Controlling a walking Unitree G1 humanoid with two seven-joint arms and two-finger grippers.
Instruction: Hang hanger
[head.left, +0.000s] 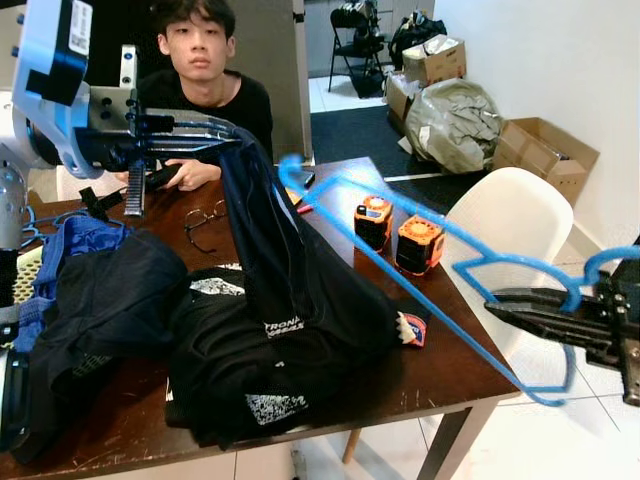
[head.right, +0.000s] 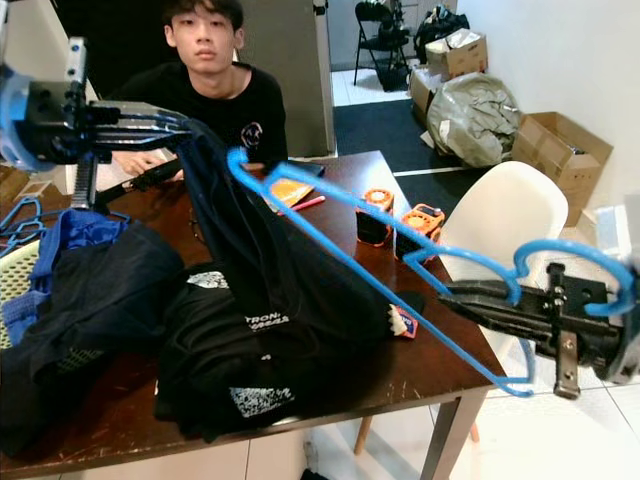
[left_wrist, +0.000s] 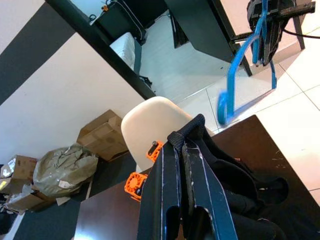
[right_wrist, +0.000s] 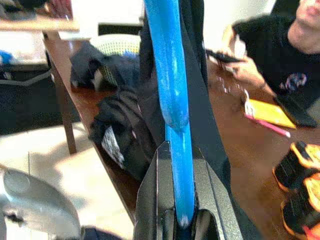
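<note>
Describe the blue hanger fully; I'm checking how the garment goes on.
The blue hanger looks like glossy plastic, with a curved hook and a triangular frame. It is held off the table, tilted. The right gripper has its jaws shut on it near the hook. Its far shoulder reaches up to the black garment, which the left gripper holds lifted. That tip is outside the cloth.

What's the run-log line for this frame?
left claw: shut on black garment, lifted off brown wooden table | right claw: shut on blue plastic hanger, far end outside garment | hanging: not done
</note>
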